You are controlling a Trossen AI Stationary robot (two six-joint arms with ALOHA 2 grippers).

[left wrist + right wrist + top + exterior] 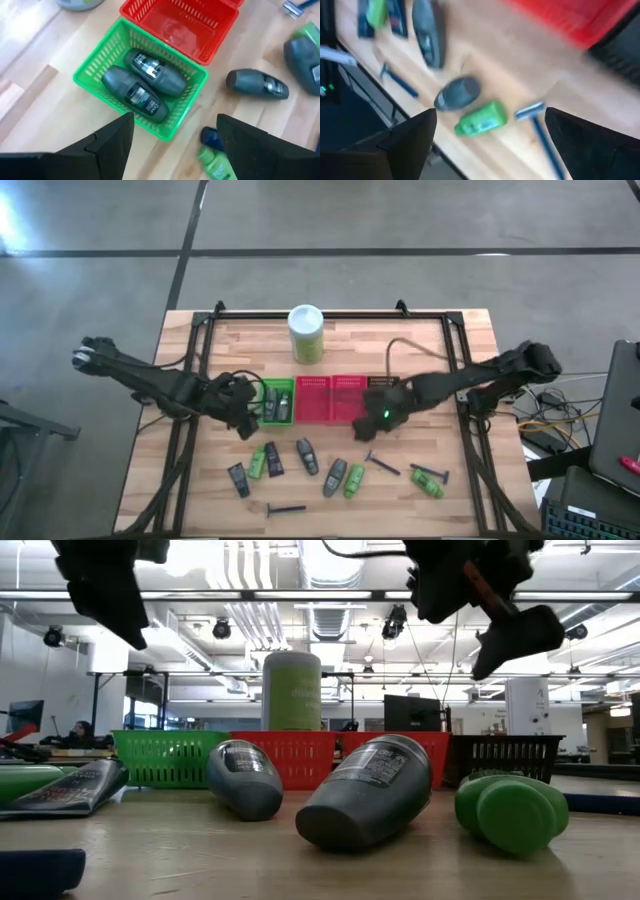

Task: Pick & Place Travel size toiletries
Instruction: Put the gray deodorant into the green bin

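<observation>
The toiletries (306,457) lie loose on the tabletop (200,480), two grey tubes (142,85) already in the green basket (87,70); they look light, smooth, probably slippery, best gripped across the middle by either gripper's empty, released jaws.

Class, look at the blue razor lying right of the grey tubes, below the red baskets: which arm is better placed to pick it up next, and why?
Probably the right. Its open hand hovers just above the blue razor, which also shows between its fingers in the wrist view. The left hand is open too, but sits by the green basket, farther off.
</observation>
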